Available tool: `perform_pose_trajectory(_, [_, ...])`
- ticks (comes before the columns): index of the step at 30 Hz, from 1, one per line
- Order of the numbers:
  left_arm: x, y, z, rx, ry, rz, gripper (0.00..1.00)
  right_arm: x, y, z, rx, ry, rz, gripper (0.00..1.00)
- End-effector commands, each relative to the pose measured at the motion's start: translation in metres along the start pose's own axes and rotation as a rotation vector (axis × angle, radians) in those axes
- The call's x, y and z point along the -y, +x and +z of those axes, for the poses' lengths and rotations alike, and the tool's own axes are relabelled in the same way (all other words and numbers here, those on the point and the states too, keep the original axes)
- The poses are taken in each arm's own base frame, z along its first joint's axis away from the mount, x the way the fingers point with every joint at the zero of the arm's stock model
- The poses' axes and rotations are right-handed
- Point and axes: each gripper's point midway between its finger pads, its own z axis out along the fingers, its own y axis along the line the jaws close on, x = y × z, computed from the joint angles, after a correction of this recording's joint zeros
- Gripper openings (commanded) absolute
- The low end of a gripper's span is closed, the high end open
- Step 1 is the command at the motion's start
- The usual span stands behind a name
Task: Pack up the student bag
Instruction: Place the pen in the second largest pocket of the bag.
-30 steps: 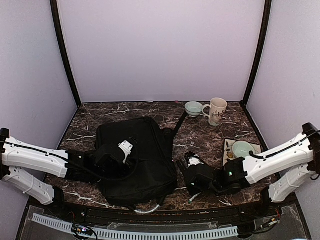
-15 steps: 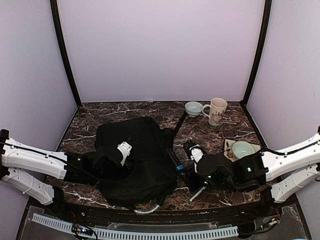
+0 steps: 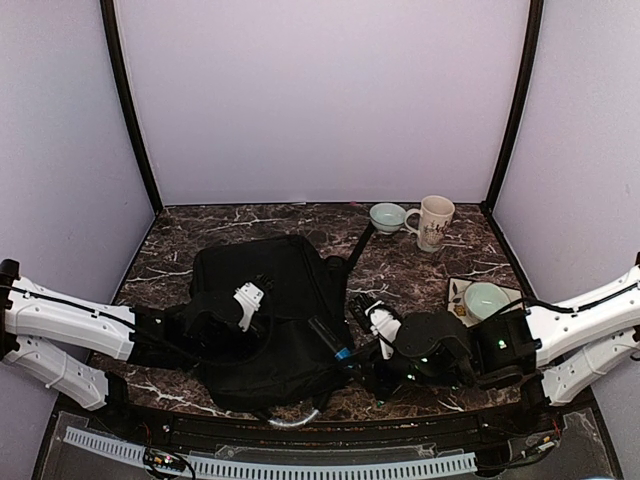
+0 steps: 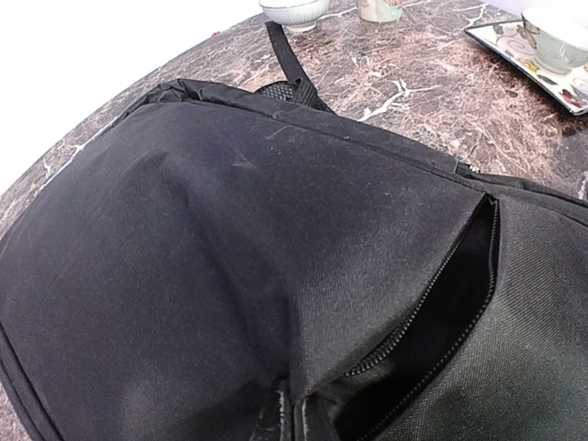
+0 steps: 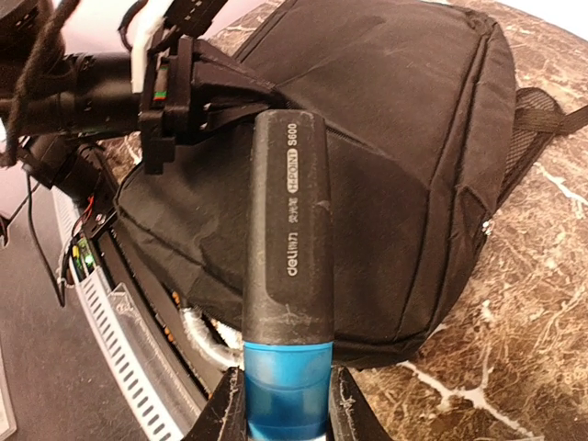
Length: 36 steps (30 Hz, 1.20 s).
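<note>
The right gripper (image 5: 285, 409) grasps a highlighter (image 5: 287, 266) by its blue end; the student bag (image 5: 395, 138) lies just ahead of the cap (image 5: 289, 184). The left gripper (image 4: 292, 418), clenched on fabric, holds the zip opening (image 4: 455, 303) up. Better slide in low and flat. 1 mug (image 3: 432, 221), 1 bowl (image 3: 387, 216), 1 tray (image 3: 452, 300) stand well aside; only the left gripper is close.

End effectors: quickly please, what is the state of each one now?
Left end effector: closed, pinching the student bag fabric.
Right end effector: closed on the black and blue marker.
</note>
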Motion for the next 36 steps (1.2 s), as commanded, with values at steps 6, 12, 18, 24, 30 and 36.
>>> perform_pose_trajectory(6, [0.000,-0.015,-0.004,0.089,0.028,-0.084,0.00,-0.031,0.008,0.001,-0.043,-0.062,-0.018,0.00])
perform_pose_trajectory(12, [0.004,-0.013,-0.006,0.089,0.059,-0.085,0.00,-0.048,0.013,0.011,-0.054,-0.072,-0.081,0.00])
perform_pose_trajectory(18, [0.006,-0.012,-0.005,0.089,0.070,-0.076,0.00,-0.054,0.014,0.021,-0.038,-0.074,-0.093,0.00])
perform_pose_trajectory(24, [0.010,-0.014,-0.007,0.096,0.097,-0.074,0.00,-0.055,0.010,0.027,-0.020,-0.059,-0.091,0.00])
perform_pose_trajectory(30, [0.015,-0.016,-0.010,0.105,0.130,-0.076,0.00,-0.051,0.003,0.042,-0.023,-0.021,-0.064,0.00])
perform_pose_trajectory(36, [0.021,-0.015,-0.010,0.102,0.163,-0.065,0.00,-0.041,-0.018,0.064,-0.032,0.021,-0.047,0.00])
